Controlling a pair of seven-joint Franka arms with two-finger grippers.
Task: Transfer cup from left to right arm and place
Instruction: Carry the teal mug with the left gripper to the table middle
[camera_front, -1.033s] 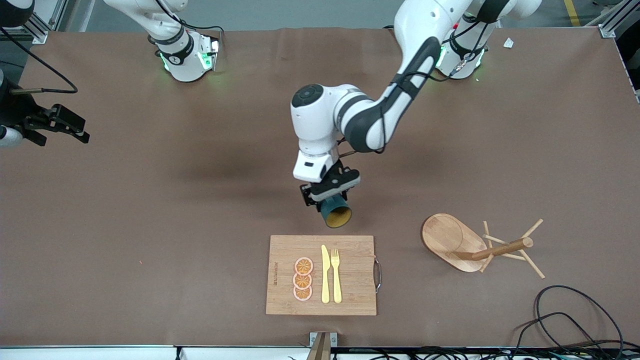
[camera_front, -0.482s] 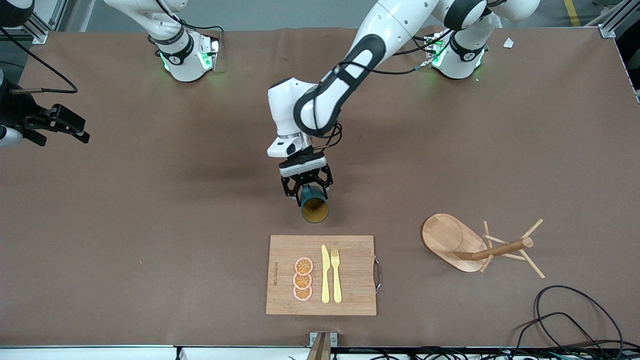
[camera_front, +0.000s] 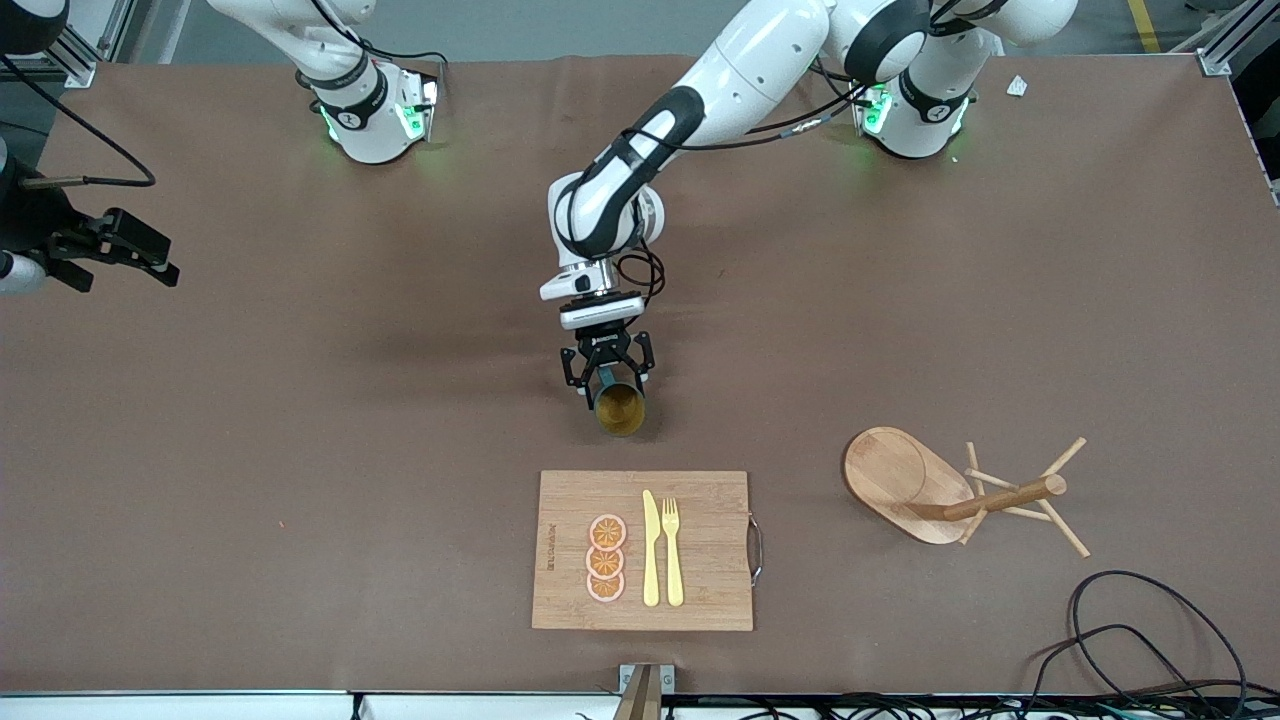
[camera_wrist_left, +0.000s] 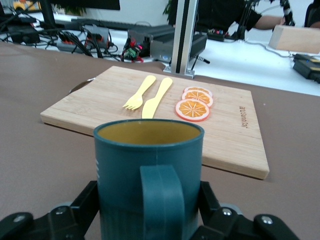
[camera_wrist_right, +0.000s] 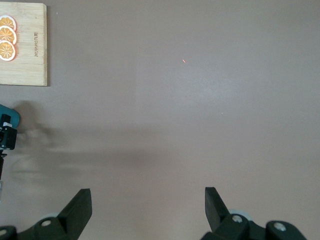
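Note:
The dark teal cup (camera_front: 620, 410) with a yellow inside is tipped so its mouth faces the front camera. My left gripper (camera_front: 607, 384) is shut on its sides and holds it over the bare table, just off the cutting board's edge that lies toward the robots. In the left wrist view the cup (camera_wrist_left: 148, 165) fills the space between the fingers (camera_wrist_left: 86, 202) of the left gripper (camera_wrist_left: 148, 205), handle toward the camera. My right gripper (camera_front: 150, 262) waits open and empty over the right arm's end of the table; it also shows in the right wrist view (camera_wrist_right: 148, 205), with a teal sliver of the cup (camera_wrist_right: 11, 118) at the picture's edge.
A wooden cutting board (camera_front: 700, 540) holds three orange slices (camera_front: 606, 558), a yellow knife (camera_front: 651, 550) and a yellow fork (camera_front: 672, 550). A wooden peg rack (camera_front: 950, 490) lies on its side toward the left arm's end. Black cables (camera_front: 1150, 640) lie at the near corner.
My left arm has carried the cup toward the right arm's end of the table and turned its wrist. The right arm has not moved.

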